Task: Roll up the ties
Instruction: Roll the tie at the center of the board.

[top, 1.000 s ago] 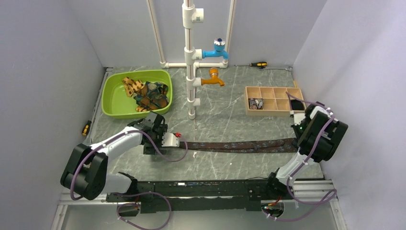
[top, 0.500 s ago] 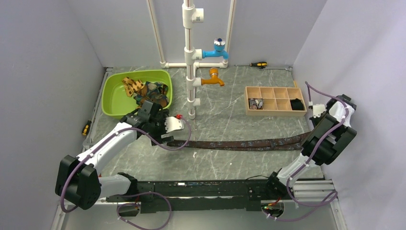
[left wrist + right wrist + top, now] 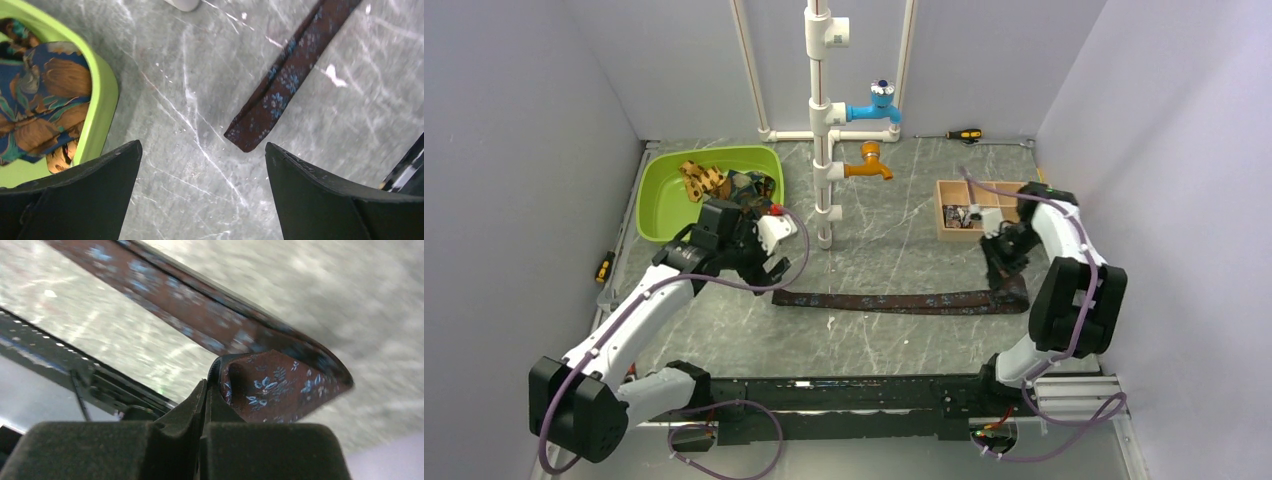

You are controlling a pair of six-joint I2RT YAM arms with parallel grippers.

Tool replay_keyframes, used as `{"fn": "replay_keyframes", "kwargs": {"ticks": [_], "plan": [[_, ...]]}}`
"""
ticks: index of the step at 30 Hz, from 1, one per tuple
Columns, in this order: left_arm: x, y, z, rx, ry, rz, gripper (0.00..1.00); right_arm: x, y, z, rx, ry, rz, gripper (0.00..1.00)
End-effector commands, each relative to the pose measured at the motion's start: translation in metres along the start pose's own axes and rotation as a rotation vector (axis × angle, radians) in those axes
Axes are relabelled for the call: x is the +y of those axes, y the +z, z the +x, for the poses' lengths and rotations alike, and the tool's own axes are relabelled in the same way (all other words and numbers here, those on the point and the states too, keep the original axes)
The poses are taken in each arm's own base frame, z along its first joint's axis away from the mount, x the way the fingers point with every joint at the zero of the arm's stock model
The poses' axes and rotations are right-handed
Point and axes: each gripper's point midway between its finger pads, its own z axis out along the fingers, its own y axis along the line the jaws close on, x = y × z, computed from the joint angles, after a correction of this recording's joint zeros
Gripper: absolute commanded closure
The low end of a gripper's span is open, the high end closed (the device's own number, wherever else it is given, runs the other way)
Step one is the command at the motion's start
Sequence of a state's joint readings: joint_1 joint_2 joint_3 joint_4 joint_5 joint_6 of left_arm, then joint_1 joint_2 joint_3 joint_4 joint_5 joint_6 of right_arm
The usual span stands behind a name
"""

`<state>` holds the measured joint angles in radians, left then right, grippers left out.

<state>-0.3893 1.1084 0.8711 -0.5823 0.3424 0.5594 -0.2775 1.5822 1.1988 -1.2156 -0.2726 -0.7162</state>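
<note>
Right jaws swung inward, clamping folded end of floral brown tie [image 3: 894,301]; left jaws apart.

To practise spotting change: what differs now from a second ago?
The left gripper lifted off the narrow end of the tie and drew back toward the basin, open. The right gripper, shut on the wide end, swung inward, folding it over toward the tray. Basin and tray stayed put.
</note>
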Motion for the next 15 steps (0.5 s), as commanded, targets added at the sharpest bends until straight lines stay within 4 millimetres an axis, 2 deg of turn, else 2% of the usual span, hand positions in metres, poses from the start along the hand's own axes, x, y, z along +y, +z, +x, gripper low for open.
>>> {"fn": "replay_keyframes", "kwargs": {"ticks": [1,5,9,10,12,15], "plan": [[0.019,-0.016,-0.027,-0.066,-0.220,-0.079,0.01,0.051,0.029,-0.021,-0.001,0.031,-0.132,1.00],[0.022,-0.021,-0.025,-0.062,-0.247,-0.066,0.00,0.050,0.069,-0.021,0.082,0.007,-0.087,1.00],[0.026,-0.035,-0.040,-0.142,-0.262,-0.110,0.01,0.029,0.101,0.003,0.190,0.011,-0.026,1.00],[0.026,-0.037,-0.044,-0.168,-0.282,-0.118,0.01,0.024,0.105,0.011,0.210,0.010,-0.004,1.00],[0.014,-0.039,-0.052,-0.225,-0.266,-0.057,0.01,0.011,0.111,0.025,0.236,0.018,0.033,1.00],[-0.005,-0.042,-0.065,-0.304,-0.192,0.041,0.01,-0.011,0.107,0.040,0.257,0.060,0.054,1.00]]}}
